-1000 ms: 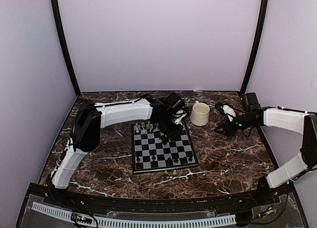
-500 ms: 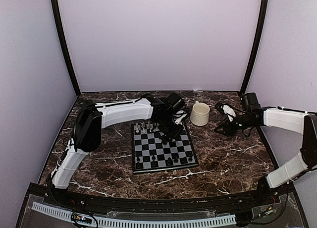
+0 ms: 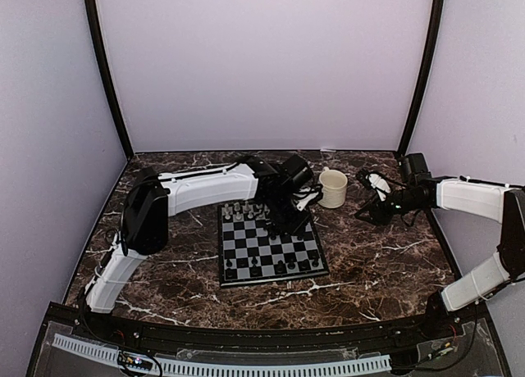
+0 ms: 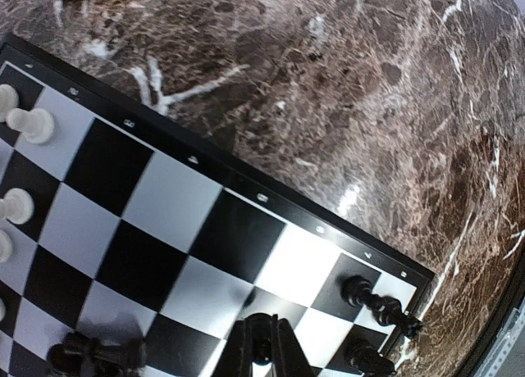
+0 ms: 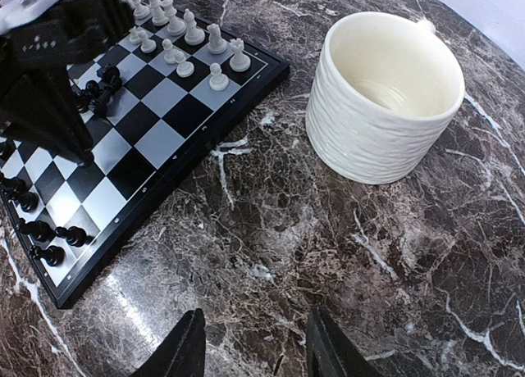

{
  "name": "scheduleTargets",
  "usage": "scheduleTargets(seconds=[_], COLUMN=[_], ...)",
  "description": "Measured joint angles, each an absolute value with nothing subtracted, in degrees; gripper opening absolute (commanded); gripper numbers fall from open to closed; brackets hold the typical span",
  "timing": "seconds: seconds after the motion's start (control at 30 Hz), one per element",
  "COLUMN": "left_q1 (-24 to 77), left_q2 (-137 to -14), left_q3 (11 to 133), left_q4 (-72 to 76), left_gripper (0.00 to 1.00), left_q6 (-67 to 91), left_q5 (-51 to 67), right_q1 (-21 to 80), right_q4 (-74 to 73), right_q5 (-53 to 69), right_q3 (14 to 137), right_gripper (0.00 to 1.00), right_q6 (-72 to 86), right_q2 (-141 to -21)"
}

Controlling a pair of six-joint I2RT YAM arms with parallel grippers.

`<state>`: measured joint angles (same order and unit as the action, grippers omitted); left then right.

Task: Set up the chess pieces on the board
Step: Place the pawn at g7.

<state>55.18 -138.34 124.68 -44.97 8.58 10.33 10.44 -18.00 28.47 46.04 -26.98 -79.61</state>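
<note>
The board [image 3: 261, 247] lies mid-table. White chess pieces [image 3: 239, 210] stand along its far edge, black chess pieces [image 3: 271, 268] along its near edge. My left gripper [image 3: 289, 222] hovers low over the board's right side. In the left wrist view it [image 4: 262, 350] is shut on a small black piece [image 4: 262, 354] just above a square [image 4: 123, 164], near black pieces [image 4: 376, 300] at the corner. My right gripper [image 3: 367, 212] is open and empty over bare marble right of the board [image 5: 156, 139], as the right wrist view [image 5: 254, 344] shows.
A cream mug [image 3: 331, 188] stands just off the board's far right corner, close to the left wrist; it also shows in the right wrist view [image 5: 381, 98]. A few black pieces [image 5: 94, 94] cluster mid-board beside the left gripper. Purple walls enclose the marble table.
My left wrist has shifted slightly right, toward the mug, staying over the board's right side. The right arm has not moved.
</note>
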Motion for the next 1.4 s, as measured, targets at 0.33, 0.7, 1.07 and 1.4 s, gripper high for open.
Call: scheduleTargets(seconds=[0.33,0.7,1.07,1.4], left_q1=[57.21,56.95,56.95,56.95], left_q2=[-138.10,-137.75,-137.67,-137.67], left_q3=[121.78,120.99,120.57,120.55], left_q4=[-46.87,-46.78,-46.78,-46.76], left_gripper=[0.05,0.05,0.10,0.12], left_q6=[7.86,7.88,7.92,8.14], left_q5=[13.52,15.14,16.97,17.19], right_q1=[10.44,10.44,10.46,10.44], right_q4=[-18.00,-18.00,-18.00,-18.00], right_q5=[28.49,28.49,28.49,28.49], right_q3=[46.04,46.04,46.04,46.04], right_gripper=[0.43,0.43,0.43,0.43], right_q6=[-26.98,-27.11,-27.14,-27.14], right_q2=[-79.61,-79.61,-79.61,-79.61])
